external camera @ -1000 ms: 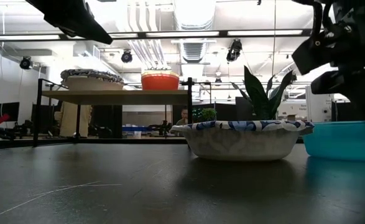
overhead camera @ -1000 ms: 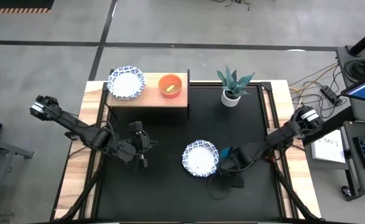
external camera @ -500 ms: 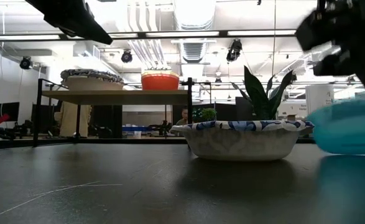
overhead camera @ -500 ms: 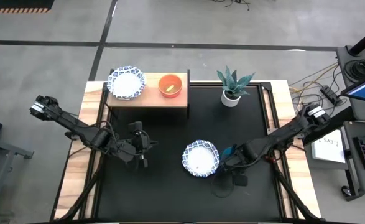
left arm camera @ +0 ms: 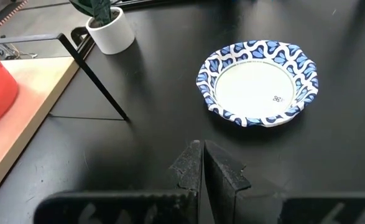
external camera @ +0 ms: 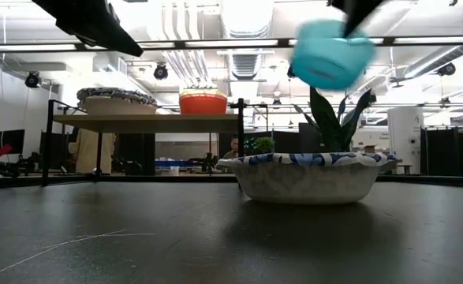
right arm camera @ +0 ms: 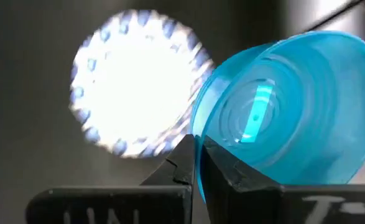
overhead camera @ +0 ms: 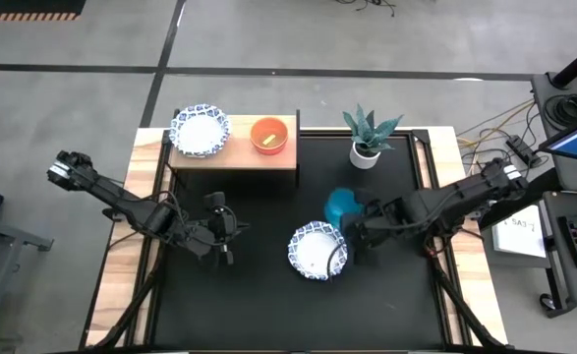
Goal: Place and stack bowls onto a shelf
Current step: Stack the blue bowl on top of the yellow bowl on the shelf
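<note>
A teal bowl hangs high above the black mat, tipped on edge, with my right gripper shut on it; the low view shows the teal bowl well above a white blue-rimmed bowl that sits base-down on the mat. The shelf at the far left carries another white blue-rimmed bowl and a red bowl. My left gripper hovers shut over the mat, left of the white bowl, holding nothing. My right gripper pinches the teal bowl's rim between its two fingers, one on either face of the wall. The bowl is lifted clear of the mat and tilted steeply, its round face turned toward the wrist camera.
A small white pot with a green spiky plant stands on the mat at the far side, right of the shelf. The black mat lies bare toward the near edge. The shelf's thin black legs stand between my left gripper and the board.
My right gripper has taken the teal bowl from the mat beside the white bowl. It has carried it up and toward the table's far edge. The bowl, flat on the mat before, now hangs tipped high above the white bowl.
</note>
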You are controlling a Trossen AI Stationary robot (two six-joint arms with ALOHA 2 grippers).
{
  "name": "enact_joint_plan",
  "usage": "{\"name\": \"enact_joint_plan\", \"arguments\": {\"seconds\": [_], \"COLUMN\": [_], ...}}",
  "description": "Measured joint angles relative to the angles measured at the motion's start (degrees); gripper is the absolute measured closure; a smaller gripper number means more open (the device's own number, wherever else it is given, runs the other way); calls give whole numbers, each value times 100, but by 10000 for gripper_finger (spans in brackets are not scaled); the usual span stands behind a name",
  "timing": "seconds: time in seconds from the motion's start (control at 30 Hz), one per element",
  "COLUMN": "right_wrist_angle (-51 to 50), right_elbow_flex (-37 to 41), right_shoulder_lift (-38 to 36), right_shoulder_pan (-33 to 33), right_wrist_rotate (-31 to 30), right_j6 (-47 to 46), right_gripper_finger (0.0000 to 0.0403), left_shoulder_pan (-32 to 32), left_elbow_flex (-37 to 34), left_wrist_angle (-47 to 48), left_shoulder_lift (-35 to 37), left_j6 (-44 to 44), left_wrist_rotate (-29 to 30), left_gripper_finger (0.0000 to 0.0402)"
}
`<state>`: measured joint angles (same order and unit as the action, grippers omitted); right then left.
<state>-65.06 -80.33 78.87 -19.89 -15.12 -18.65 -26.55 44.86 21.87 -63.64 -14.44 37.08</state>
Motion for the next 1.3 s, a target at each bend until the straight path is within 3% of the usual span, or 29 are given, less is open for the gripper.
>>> {"name": "enact_joint_plan", "arguments": {"seconds": [0.2,0.3,0.53,0.63,0.77,1.03,1.3], "right_wrist_angle": [1301,2760,7044,8089,7919,6442,6337], "right_elbow_flex": [-231,126,1744,1956,1714,950,510], "right_shoulder_lift": [-14,-22,0,0,-1,0,493], "right_shoulder_pan": [169,168,290,563,1149,2499,3416], "right_wrist_rotate": [-1017,-1347,-1330,-1326,-714,204,1560], "right_j6": [1561,2446,4471,4948,4785,4222,4108], "right_gripper_finger": [394,394,394,394,394,394,394], "left_shoulder_pan": [0,0,0,0,2,0,2], "left_elbow_flex": [2,2,2,2,2,7,9], "left_wrist_angle": [0,0,2,2,2,7,6], "left_shoulder_lift": [0,-2,-2,-2,-2,-2,-2], "left_j6": [2,2,4,28,28,72,190], "left_wrist_rotate": [0,0,1,2,2,1,4], "left_gripper_finger": [402,402,402,402,402,402,402]}}
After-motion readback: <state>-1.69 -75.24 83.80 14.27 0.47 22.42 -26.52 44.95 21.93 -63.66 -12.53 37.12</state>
